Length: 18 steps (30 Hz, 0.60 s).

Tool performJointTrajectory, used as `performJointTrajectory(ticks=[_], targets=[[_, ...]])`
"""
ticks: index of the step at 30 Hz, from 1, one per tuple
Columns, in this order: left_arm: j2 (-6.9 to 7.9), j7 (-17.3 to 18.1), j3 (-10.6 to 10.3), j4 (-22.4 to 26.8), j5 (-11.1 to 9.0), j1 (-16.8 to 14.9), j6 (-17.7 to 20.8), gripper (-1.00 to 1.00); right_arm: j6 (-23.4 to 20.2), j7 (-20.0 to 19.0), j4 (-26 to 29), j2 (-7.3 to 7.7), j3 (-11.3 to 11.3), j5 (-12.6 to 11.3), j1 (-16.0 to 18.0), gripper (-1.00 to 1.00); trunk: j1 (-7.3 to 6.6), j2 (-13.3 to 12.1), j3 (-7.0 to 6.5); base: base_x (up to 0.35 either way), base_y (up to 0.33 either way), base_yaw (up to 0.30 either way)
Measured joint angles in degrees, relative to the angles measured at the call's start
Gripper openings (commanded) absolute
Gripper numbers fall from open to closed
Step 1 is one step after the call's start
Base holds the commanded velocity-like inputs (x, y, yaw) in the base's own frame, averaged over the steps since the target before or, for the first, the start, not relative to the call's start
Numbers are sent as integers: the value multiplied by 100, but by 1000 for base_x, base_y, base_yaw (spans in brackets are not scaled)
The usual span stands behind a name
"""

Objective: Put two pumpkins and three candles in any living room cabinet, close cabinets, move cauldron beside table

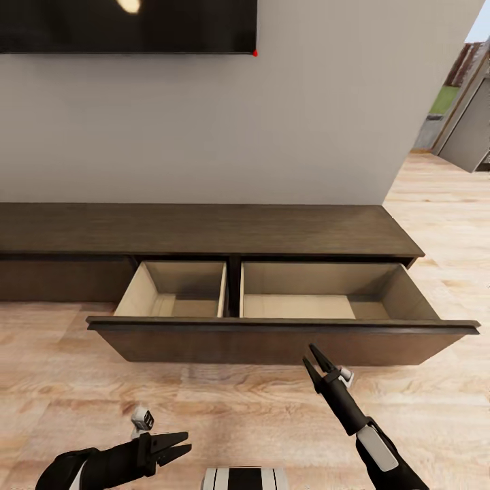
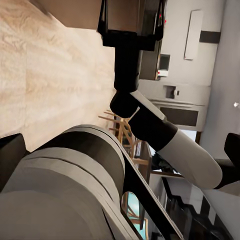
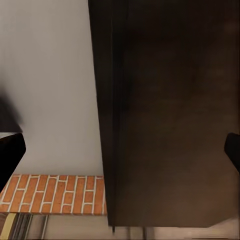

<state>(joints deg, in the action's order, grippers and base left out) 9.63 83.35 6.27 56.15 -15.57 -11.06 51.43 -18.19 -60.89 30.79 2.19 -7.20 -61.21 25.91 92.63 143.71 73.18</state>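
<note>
Below wall, open cabinet (image 1: 204, 231) drawer (image 1: 286, 337)

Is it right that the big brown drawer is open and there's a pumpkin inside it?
Not quite. The drawer of the cabinet is open, but the head view shows both its compartments empty, just pale wood inside, no pumpkin.

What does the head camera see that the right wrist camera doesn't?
Head view alone: the long dark brown wooden cabinet's pulled-out drawer with its pale wood, vacant compartments, both arms' tools, left and right, and the dark wall screen. Right wrist view alone: a red brick strip. Shared: the cabinet's dark wood and the grey wall.
</note>
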Motion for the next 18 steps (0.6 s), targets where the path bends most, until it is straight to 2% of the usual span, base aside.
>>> performJointTrajectory(ticks=[18], targets=[[15,9,-4,101,-35,18,14,100,-7,55,-32,0,0,-15,0,100,-2,0,0,-14,0,0]])
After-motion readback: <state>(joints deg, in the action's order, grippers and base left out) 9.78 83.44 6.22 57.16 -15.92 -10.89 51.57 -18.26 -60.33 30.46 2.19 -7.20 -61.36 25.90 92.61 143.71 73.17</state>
